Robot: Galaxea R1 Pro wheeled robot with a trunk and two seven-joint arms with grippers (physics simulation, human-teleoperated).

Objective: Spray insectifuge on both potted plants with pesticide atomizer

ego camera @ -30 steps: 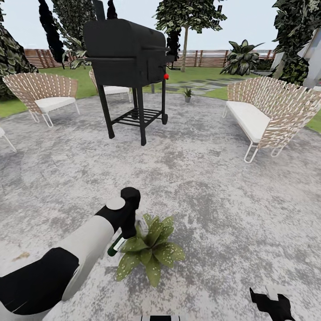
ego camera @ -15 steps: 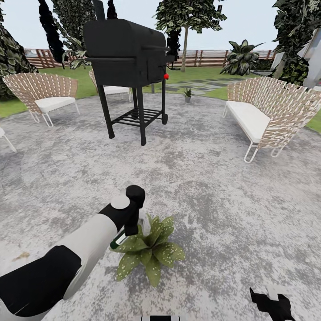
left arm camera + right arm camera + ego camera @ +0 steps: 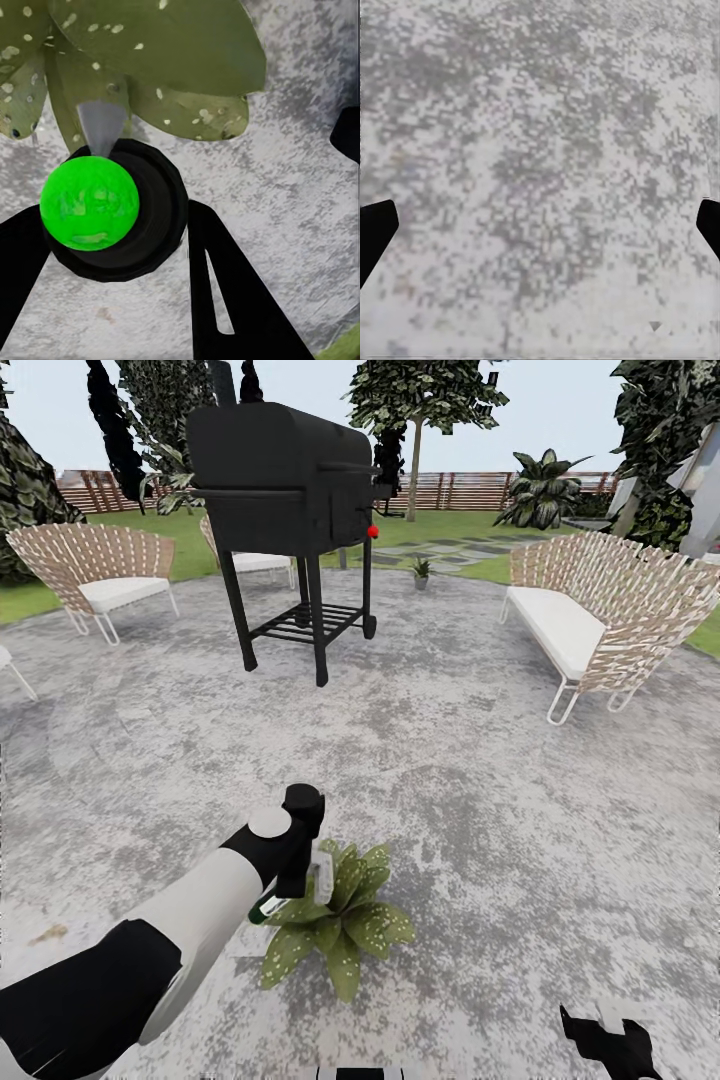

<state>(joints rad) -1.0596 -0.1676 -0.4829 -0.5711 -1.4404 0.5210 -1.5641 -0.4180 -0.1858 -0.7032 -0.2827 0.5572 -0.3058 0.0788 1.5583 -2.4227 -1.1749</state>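
My left gripper (image 3: 292,888) is shut on the pesticide atomizer (image 3: 264,907), holding it just over a potted plant (image 3: 340,925) on the stone patio. In the left wrist view the atomizer (image 3: 112,214) is a black bottle with a bright green top, held between the gripper's (image 3: 112,232) black fingers. A pale grey spray cone points from it at the leaves (image 3: 161,52). Whitish specks dot those leaves. A second small potted plant (image 3: 421,570) stands far off at the patio's edge. My right gripper (image 3: 606,1042) hangs open at the lower right over bare paving (image 3: 540,180).
A black barbecue grill (image 3: 285,475) stands ahead on the patio. A wicker chair (image 3: 97,568) sits at the left and a wicker sofa (image 3: 600,610) at the right. Grass, stepping stones (image 3: 455,550) and a slatted fence (image 3: 470,490) lie beyond.
My left gripper with the atomizer has shifted slightly right over the plant and its wrist has turned. The right arm and the camera have stayed still.
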